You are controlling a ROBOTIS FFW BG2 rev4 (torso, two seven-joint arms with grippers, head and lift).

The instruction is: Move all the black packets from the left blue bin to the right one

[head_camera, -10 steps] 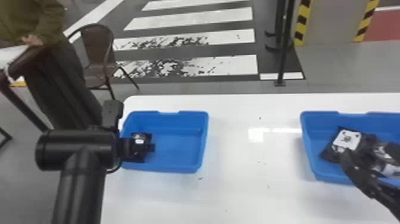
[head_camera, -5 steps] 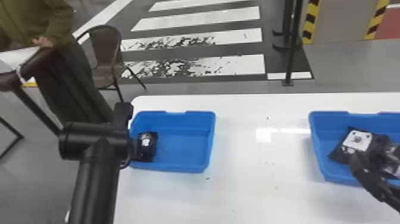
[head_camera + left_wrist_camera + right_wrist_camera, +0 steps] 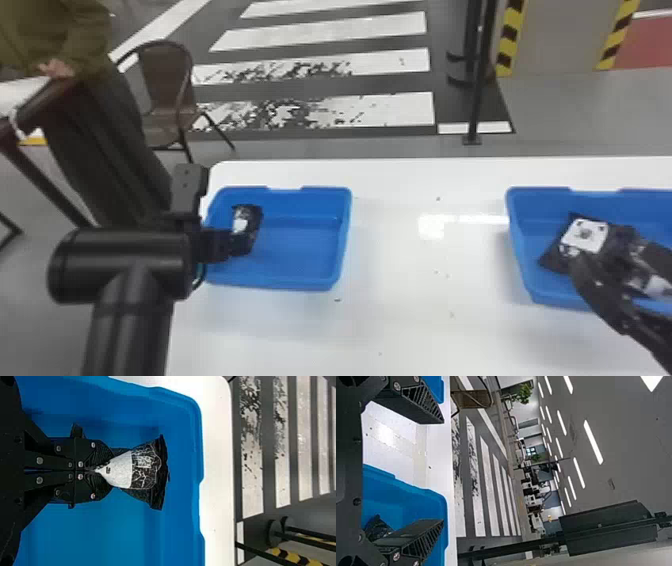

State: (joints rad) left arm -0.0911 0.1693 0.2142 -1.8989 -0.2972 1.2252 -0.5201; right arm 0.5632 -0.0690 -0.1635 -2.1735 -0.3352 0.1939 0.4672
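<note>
the left claw is over the left blue bin, near that bin's left wall in the head view. it is pinched narrow around one end of a black packet with a white patch. in the left wrist view the packet's pale part tapers into the closed fingers, while its dark far end fans out wide. i can't tell whether it touches the bin's floor.

the right claw is at the right blue bin, and in the right wrist view its two fingers stand wide apart. in the head view it partly covers what lies in there. a black packet with a square white label rests in this bin, tilted, and more dark and pale packaging shows beside it, too covered to count. i can't tell whether the right claw touches any of it.

both bins sit on the white table, well apart, with small dark specks on the surface between them. past the table there's a brown chair, a striped crossing on the floor and a thin black post.
</note>
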